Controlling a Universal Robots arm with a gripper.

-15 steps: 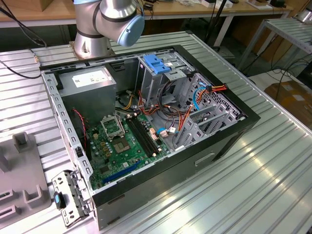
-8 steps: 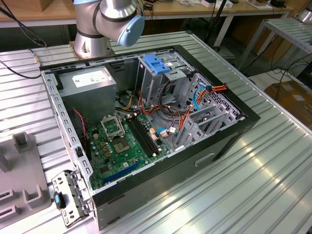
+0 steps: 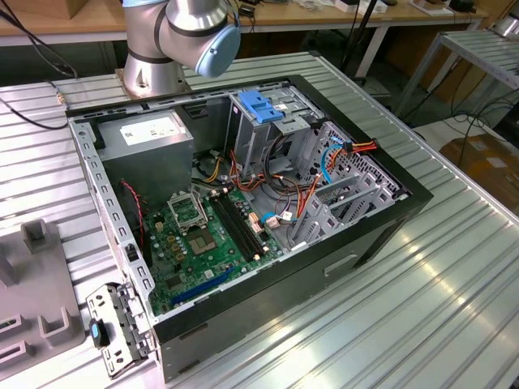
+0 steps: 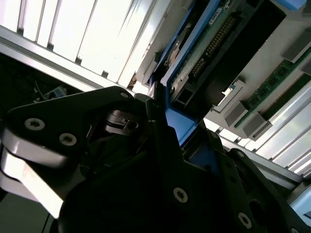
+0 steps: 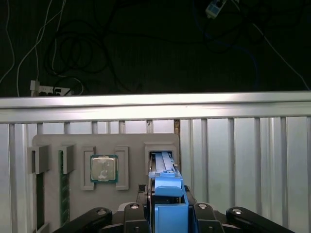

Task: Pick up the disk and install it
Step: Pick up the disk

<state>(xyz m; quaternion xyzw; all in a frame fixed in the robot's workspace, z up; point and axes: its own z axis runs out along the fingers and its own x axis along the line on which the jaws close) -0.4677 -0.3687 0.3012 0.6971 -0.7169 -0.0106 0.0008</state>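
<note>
In the first wrist view the disk (image 5: pixel 167 187) stands on its edge, its thin blue carrier frame uppermost, with its far end in a slot of a grey parts tray (image 5: pixel 131 141). My gripper (image 5: pixel 168 208) is shut on the disk, one dark finger pressed on each side of the blue frame. The second wrist view looks along the disk (image 4: pixel 214 43) from the gripper side: its green circuit board and blue frame run away from a black finger (image 4: pixel 158 121) that lies against the frame.
The tray also holds a processor chip (image 5: pixel 103 168) and memory sticks (image 5: pixel 63 194). In the exterior view an open computer case (image 3: pixel 389 219) lies on the ribbed metal table, with a grey drive cage (image 3: pixel 263 109), a power supply box (image 3: pixel 150 138) and the arm's base (image 3: pixel 186 40) behind.
</note>
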